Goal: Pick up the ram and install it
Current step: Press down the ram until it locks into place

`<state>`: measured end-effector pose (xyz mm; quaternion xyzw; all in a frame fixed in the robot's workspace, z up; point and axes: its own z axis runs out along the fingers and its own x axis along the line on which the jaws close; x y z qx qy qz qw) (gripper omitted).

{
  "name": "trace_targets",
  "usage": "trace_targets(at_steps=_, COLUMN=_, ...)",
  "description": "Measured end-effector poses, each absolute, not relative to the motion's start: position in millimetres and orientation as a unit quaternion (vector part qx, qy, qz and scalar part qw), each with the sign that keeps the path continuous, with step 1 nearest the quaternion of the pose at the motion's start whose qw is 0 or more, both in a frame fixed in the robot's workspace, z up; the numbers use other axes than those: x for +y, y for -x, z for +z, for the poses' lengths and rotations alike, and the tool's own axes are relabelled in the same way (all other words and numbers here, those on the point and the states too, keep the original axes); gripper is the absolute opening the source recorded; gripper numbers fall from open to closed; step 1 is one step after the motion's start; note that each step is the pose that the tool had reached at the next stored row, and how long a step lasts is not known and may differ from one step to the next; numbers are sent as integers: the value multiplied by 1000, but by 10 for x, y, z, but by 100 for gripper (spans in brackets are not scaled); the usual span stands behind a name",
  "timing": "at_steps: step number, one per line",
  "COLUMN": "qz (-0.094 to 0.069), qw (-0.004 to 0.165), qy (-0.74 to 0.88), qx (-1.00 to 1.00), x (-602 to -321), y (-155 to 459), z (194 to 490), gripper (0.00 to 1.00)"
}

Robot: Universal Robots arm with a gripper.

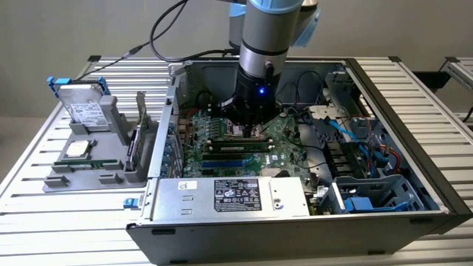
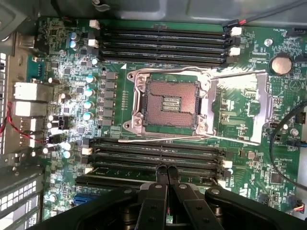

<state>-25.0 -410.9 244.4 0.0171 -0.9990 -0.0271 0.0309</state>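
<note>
1. The hand [image 2: 167,173] is shut, its two fingers pressed together with nothing between them, low over the motherboard [image 2: 249,158] inside the open computer case [image 1: 432,183].
2. In the exterior view the ram [image 1: 236,147] lies along a memory slot directly below the hand [image 1: 250,128]. Whether the fingertips touch it cannot be told.
3. Judgement: the pick-up is done and the ram is placed in its slot. Full seating and latch closure cannot be confirmed.
4. Beyond the slots, the processor socket [image 2: 170,103] stands open and empty.
5. Farther off, the grey parts fixture [image 1: 88,178] rests on the table [image 1: 44,233].
</note>
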Motion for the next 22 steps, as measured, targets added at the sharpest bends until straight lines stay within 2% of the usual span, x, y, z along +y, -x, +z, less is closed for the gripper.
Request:
trace_targets(at_steps=8, qz=-27, qw=31, qy=-13, qx=-999, x=-4292, y=261, z=2444, gripper=10)
trace_targets(at_steps=22, qz=-27, qw=31, qy=-11, qx=-999, x=-4326, y=443, z=2444, gripper=10)
